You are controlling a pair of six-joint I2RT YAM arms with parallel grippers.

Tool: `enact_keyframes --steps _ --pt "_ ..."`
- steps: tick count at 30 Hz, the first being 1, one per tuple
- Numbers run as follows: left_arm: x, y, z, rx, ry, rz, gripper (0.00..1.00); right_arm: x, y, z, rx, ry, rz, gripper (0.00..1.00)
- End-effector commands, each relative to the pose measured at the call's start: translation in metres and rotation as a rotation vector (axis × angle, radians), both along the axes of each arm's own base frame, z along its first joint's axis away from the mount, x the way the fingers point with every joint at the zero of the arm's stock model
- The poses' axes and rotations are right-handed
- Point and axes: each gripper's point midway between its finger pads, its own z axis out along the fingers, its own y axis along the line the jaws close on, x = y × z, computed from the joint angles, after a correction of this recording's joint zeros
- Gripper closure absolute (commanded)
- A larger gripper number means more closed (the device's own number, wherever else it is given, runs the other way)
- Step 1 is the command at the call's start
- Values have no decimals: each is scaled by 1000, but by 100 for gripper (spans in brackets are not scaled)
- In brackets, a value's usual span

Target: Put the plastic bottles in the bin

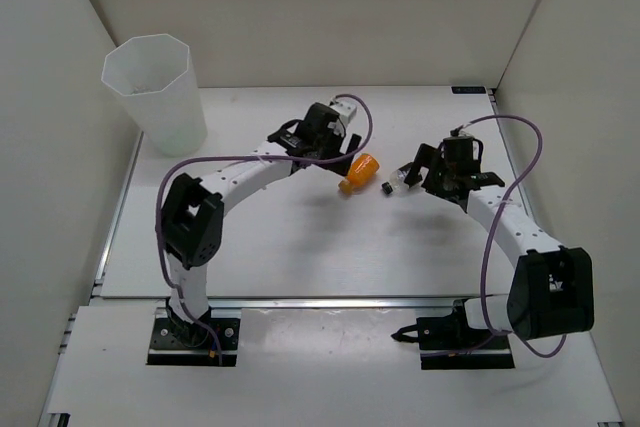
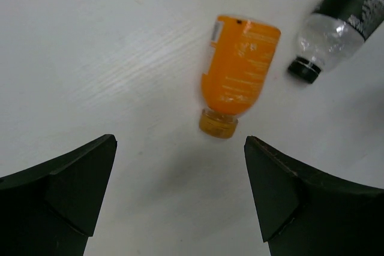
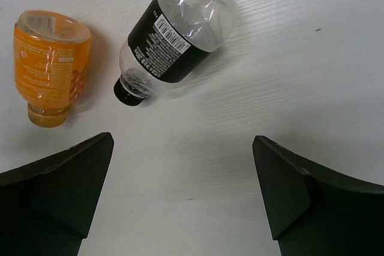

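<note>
An orange bottle lies on its side on the white table, between my two grippers. A clear bottle with a black label and black cap lies just right of it. In the left wrist view the orange bottle lies just beyond my open, empty left gripper, with the black-labelled bottle at the upper right. In the right wrist view the black-labelled bottle lies beyond my open, empty right gripper, with the orange bottle at the left. The bin stands at the back left. No other bottles show.
White walls enclose the table on the left, back and right. The left arm arches from its base toward the middle. The right arm curves in from the right, with purple cables looping over both.
</note>
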Motion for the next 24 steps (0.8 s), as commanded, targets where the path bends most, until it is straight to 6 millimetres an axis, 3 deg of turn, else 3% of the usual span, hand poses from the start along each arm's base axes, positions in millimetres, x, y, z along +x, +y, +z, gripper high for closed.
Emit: enact_keyframes --steps 1,2,6,11,12,16,17,19,21,24 --pt "-14 -34 6 -22 10 -133 1 -3 -15 12 -34 -47 -26 1" --pt "-15 -38 -9 -1 36 -134 1 -11 -19 6 -40 -28 -31 1" --pt "-1 -54 -30 21 48 -123 2 -38 -42 4 -63 -21 -80 1" --pt "13 -76 -39 43 46 -120 1 -80 -87 5 -100 -9 -198 1" --pt "17 -76 -51 64 56 -112 1 -87 -95 3 -109 6 -226 1" --pt "22 -91 -56 67 74 -118 2 -105 -112 9 -140 -19 -264 1" --pt "21 -96 -55 64 78 -130 6 -107 -113 11 -137 -34 -269 1" --pt "22 -97 -67 75 98 -126 24 -109 -115 12 -134 -43 -274 1" --pt "31 -94 -61 61 92 -107 45 -108 -113 12 -132 -47 -268 1" --pt "39 -85 -48 50 75 -91 56 -104 -109 10 -134 -42 -250 1"
